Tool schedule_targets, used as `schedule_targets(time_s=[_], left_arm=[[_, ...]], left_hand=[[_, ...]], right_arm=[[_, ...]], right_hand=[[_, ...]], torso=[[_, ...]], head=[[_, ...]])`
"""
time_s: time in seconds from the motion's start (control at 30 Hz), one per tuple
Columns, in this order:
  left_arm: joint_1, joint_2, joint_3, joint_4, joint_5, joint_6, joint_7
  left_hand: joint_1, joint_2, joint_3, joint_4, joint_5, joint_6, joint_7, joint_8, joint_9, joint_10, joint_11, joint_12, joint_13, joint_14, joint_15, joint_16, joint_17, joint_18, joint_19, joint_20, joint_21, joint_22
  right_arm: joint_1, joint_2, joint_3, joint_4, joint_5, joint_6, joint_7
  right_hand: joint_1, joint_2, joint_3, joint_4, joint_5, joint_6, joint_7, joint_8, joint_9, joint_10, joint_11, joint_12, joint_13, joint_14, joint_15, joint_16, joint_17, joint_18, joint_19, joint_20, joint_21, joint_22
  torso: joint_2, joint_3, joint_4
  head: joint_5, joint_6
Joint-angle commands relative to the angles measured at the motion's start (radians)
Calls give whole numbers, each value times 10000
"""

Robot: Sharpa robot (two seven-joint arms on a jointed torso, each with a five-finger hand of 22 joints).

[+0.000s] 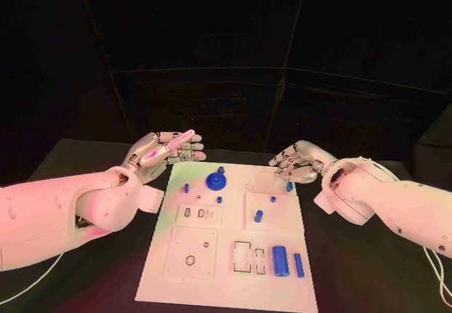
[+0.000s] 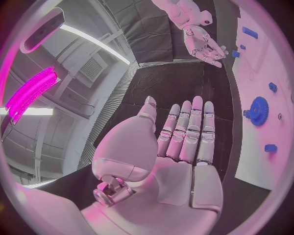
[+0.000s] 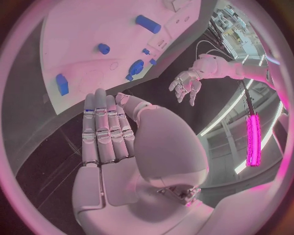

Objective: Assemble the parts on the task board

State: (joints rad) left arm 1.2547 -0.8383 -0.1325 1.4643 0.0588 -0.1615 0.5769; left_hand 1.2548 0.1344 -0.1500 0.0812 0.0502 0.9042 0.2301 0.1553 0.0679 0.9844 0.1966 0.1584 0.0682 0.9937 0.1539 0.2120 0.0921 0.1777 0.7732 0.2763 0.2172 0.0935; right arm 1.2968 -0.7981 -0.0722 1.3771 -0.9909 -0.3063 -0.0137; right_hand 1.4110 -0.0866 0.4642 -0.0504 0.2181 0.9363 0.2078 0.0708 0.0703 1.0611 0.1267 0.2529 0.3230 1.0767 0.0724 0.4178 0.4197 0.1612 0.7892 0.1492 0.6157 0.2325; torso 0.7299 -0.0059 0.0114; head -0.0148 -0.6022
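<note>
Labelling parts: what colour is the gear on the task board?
Blue. The gear shows best in the left wrist view, on the white task board.

Pink light washes the board [image 1: 236, 237] and arms; the upper frame is black and dim. Wrist views bend strongly at their rims, with bright magenta strip lamps [image 2: 31, 90] glaring.

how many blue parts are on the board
8: gear and three small pieces at the far end, two mid-right, two cylinders near right. Tinier ones may be missed.

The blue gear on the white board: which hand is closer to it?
Left. The left hand hovers just beside the blue gear; the right hand sits farther off, across the board's far edge.
</note>
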Motion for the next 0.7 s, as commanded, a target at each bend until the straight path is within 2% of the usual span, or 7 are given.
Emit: schedule_targets(time_s=[0.03, 0.17, 0.33, 0.4, 0.43, 0.47, 0.7], left_arm=[[13, 41, 1, -43, -68, 259, -44], [12, 92, 0, -96, -68, 296, -61], [11, 148, 0, -148, -68, 345, -90], [11, 161, 0, -162, -68, 358, -99], [10, 170, 0, -172, -68, 368, -105], [10, 175, 0, -177, -68, 376, -108], [6, 192, 0, -209, -69, 404, -118]], left_hand=[[10, 58, -46, 2, -35, -103, 245, -36, -13, -49, 15, -63, -16, -6, 53, -55, -10, 50, 59, -19, -47, -11], [12, 57, -48, 0, -35, -106, 246, -38, -14, -53, 17, -66, -17, -9, 54, -59, -12, 50, 59, -19, -50, -13], [12, 57, -48, 0, -35, -106, 246, -38, -14, -53, 17, -66, -17, -9, 54, -59, -12, 50, 59, -19, -50, -13], [18, 56, -51, -6, -35, -110, 248, -42, -14, -59, 19, -72, -18, -14, 56, -66, -14, 49, 58, -17, -54, -16], [22, 56, -53, -10, -35, -113, 250, -44, -15, -64, 21, -76, -18, -17, 58, -70, -16, 49, 57, -16, -57, -19], [22, 56, -53, -10, -35, -113, 250, -44, -15, -64, 21, -76, -18, -17, 58, -70, -16, 49, 57, -16, -57, -19], [22, 56, -53, -10, -35, -113, 250, -44, -15, -64, 21, -76, -18, -17, 58, -70, -16, 49, 57, -16, -57, -19]], right_arm=[[44, -165, 1, -5, 2407, 603, 1337], [56, -321, -1, -131, 2799, 508, 1875], [58, -469, -6, -425, 2458, -14, 2122], [55, -474, -8, -598, 2123, -153, 2088], [50, -463, -10, -760, 1779, -245, 2008], [43, -455, -11, -868, 1501, -296, 1921], [-55, -380, -15, -1326, -614, -543, 1203]], right_hand=[[-127, -206, 640, -231, -91, 33, 64, -30, -3, 58, 231, -911, -928, -680, 363, -1556, -1062, -84, -92, 336, -749, -461], [-342, -287, 522, -515, -145, 279, -52, 58, 42, 936, 78, -1229, -1623, 293, 137, -2063, -1749, 214, 968, 421, -898, -690], [-717, -583, -910, -551, 93, 686, -539, 194, 85, 3079, -677, -185, -1158, 3596, -809, -379, -912, 256, 3495, -443, 726, 32], [-894, -707, -1304, -503, 371, 691, -706, 205, 77, 3720, -857, 694, -469, 4293, -1014, 1829, 1066, 183, 4129, -766, 1254, 296], [-1073, -765, -1625, -431, 512, 654, -740, 202, 67, 4474, -953, 4321, 3069, 4616, -1130, 6340, 5641, 15, 4899, -854, 2576, 1981], [-1176, -537, -2095, -336, 923, 620, -711, 285, 69, 3489, -760, 7103, 6001, 4597, -1238, 8981, 8004, -146, 5408, -1058, 4021, 3483], [-1381, -167, -2888, -177, 753, 118, -622, 393, 16, 3928, -720, 11123, 10063, 4851, -943, 11324, 11183, -633, 5963, -717, 6585, 7339]], torso=[[-1, -18, -7], [7, -1, -14], [25, -21, 26], [26, -20, 20], [30, -16, 20], [31, -11, 23], [23, -1, 32]], head=[[-128, 62], [-176, 72], [-316, 65], [-330, 56], [-340, 53], [-359, 47], [-439, -1]])
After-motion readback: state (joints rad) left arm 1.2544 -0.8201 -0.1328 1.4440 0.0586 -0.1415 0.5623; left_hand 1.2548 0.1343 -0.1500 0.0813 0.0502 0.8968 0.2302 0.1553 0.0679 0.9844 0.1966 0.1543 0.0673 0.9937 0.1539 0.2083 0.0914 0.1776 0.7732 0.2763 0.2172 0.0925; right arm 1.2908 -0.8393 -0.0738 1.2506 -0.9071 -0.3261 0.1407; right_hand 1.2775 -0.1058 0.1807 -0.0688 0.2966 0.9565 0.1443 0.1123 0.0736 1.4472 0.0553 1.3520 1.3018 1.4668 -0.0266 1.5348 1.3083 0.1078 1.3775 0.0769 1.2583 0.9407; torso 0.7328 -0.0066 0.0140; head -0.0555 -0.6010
